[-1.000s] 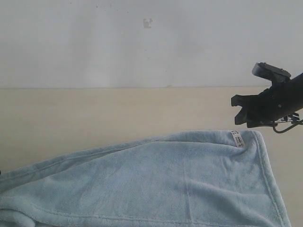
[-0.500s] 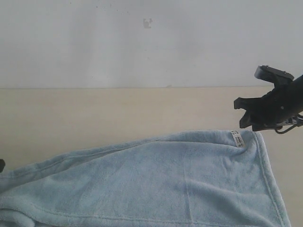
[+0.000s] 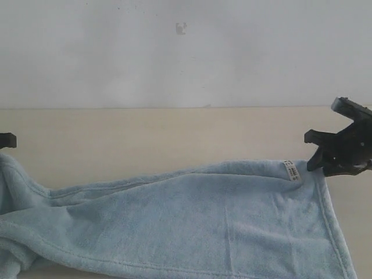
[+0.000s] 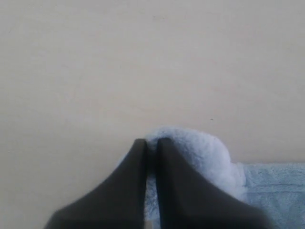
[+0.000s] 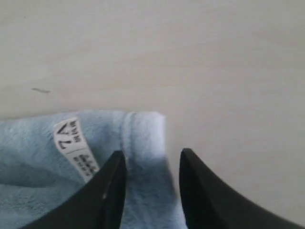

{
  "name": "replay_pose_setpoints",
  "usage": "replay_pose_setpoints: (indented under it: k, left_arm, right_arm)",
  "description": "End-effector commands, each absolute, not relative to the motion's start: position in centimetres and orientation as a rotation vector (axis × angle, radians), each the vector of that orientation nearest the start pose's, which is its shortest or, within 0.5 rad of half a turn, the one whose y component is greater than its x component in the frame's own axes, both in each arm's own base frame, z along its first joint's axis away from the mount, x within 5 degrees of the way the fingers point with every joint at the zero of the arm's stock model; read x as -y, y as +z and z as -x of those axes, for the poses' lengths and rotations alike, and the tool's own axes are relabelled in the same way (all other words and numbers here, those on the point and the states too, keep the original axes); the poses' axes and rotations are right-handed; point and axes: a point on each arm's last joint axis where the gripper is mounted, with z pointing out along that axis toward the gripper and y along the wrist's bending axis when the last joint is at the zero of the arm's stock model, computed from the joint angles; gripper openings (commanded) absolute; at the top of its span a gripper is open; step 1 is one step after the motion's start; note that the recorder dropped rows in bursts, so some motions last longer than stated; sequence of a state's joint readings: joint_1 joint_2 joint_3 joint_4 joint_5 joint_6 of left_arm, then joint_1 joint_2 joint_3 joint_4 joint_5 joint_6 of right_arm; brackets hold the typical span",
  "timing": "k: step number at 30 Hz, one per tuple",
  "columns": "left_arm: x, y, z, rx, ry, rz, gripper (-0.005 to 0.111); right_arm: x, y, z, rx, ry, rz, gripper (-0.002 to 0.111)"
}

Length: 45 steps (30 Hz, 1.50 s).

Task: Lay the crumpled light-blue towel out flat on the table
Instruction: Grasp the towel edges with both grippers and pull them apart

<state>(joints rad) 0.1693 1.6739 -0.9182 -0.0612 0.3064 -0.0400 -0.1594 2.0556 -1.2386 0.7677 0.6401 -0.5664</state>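
The wide cream-beige matte table (image 3: 145, 133) carries the fluffy pale light-blue terry towel (image 3: 203, 226) across the lower frame, its long axis running left to right. Its left corner has just risen, pinched in my clenched left gripper (image 4: 152, 141), so that end is stretching out. My right gripper (image 5: 152, 153), open and empty, has come down over the corner with the small white care tag (image 3: 290, 170).

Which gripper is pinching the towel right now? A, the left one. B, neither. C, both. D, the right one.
A: the left gripper is shut on a bunch of the towel, while the right gripper stands open over the corner by the white tag.
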Motion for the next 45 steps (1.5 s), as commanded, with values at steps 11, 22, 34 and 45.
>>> replay_pose_setpoints:
  k: [11, 22, 34, 45]
  left_arm:
    - [-4.8, 21.7, -32.4, -2.345, -0.113, 0.477, 0.004]
    - [-4.6, 22.5, -31.7, -2.392, -0.081, 0.341, 0.004]
    - [-4.0, 19.0, -30.8, -2.563, -0.170, 0.428, 0.004]
    - [-4.2, 18.3, -31.2, -2.466, -0.182, 0.530, 0.004]
  right_arm:
    - [0.0, 19.9, -38.9, -2.482, 0.736, 0.179, 0.000]
    - [1.8, 20.0, -33.7, -2.855, 0.415, 0.155, 0.000]
    - [2.4, 13.2, -28.8, -3.028, 0.260, -0.038, 0.000]
    - [2.4, 14.1, -29.6, -3.028, 0.278, -0.085, 0.000]
